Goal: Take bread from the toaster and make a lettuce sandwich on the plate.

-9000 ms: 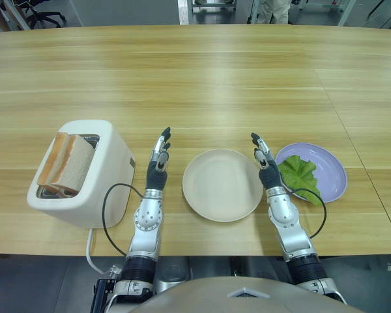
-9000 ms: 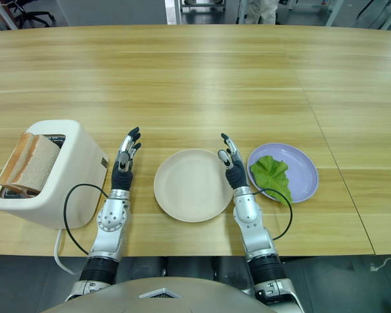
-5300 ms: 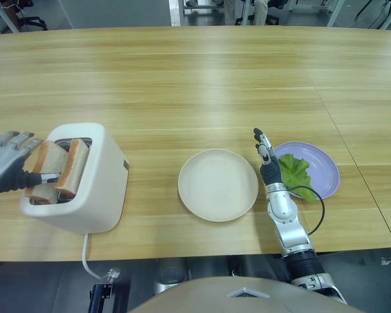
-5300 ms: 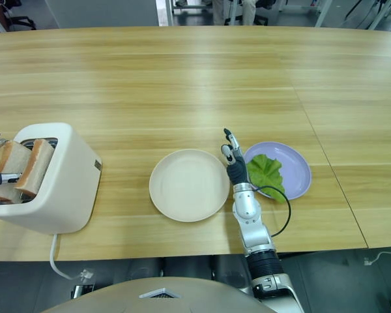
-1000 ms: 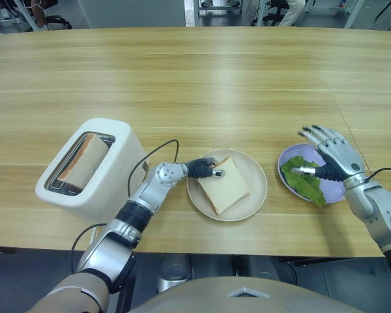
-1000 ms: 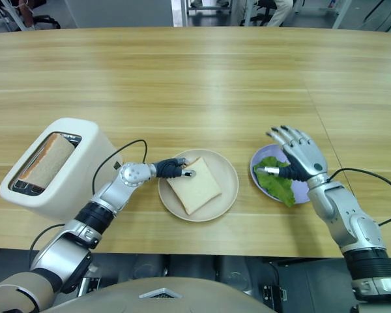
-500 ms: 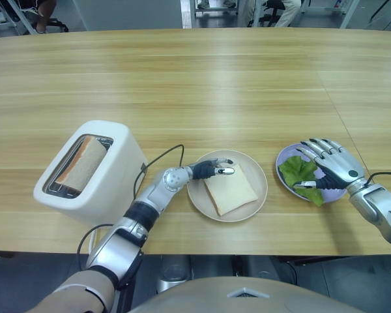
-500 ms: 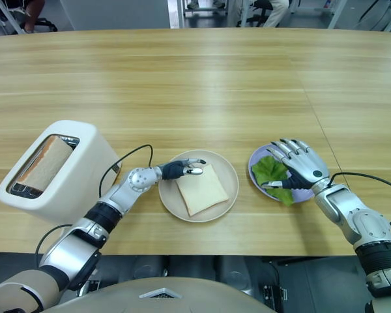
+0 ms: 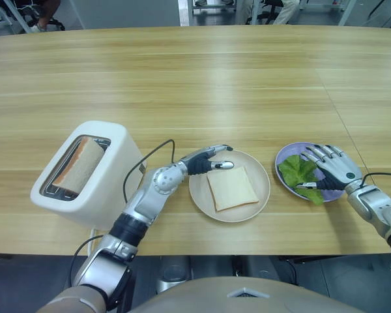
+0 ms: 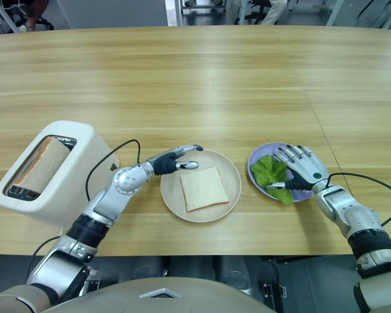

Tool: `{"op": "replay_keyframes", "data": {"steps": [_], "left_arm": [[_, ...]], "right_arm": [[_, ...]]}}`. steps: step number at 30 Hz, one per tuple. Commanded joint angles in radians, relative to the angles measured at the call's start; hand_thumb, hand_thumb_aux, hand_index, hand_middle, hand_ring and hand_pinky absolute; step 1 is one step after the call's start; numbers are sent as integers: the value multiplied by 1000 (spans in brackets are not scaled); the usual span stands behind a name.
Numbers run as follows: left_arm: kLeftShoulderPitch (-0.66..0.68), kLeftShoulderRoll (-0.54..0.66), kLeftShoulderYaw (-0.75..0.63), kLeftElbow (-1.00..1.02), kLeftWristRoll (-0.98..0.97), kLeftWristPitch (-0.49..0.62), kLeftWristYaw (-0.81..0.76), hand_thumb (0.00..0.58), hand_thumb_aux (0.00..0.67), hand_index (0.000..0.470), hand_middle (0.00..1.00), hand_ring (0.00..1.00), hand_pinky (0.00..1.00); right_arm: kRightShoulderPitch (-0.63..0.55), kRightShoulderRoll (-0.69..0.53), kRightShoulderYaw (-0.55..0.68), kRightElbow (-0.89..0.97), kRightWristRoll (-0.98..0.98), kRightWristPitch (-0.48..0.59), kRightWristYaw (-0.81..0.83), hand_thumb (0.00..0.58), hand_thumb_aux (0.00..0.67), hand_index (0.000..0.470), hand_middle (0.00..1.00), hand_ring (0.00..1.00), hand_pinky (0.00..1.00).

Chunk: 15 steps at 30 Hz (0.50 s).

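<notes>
A white bread slice (image 9: 232, 187) lies flat on the cream plate (image 9: 198, 194) in the middle. My left hand (image 9: 207, 160) hovers over the plate's left rim with fingers stretched out, holding nothing. The white toaster (image 9: 111, 171) stands at the left with one slice (image 9: 75, 163) in its slot. At the right, a lettuce leaf (image 9: 298, 171) lies on the purple plate (image 9: 285, 159). My right hand (image 9: 333, 169) rests down on that plate, fingers spread over the leaf's right side and thumb against its near edge; whether it grips the leaf I cannot tell.
My arm's black cable (image 9: 141, 168) loops up past my left forearm. The wooden table (image 9: 195, 85) stretches wide and bare behind the plates. Its front edge (image 9: 247, 249) runs just below both plates.
My left hand has moved across and lower, to the plate's left rim. My right hand has sunk lower onto the lettuce plate.
</notes>
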Motion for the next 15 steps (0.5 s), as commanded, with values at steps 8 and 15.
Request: {"op": "replay_keyframes", "data": {"steps": [8, 15], "left_arm": [[78, 38, 75, -82, -69, 43, -12, 0, 0, 0, 0, 0, 0], [79, 45, 91, -60, -77, 29, -3, 0, 0, 0, 0, 0, 0]], "right_arm": [[-52, 20, 75, 126, 44, -37, 35, 271, 181, 124, 0, 0, 0], [-47, 12, 85, 143, 80, -63, 13, 580, 670, 460, 0, 0, 0]]}}
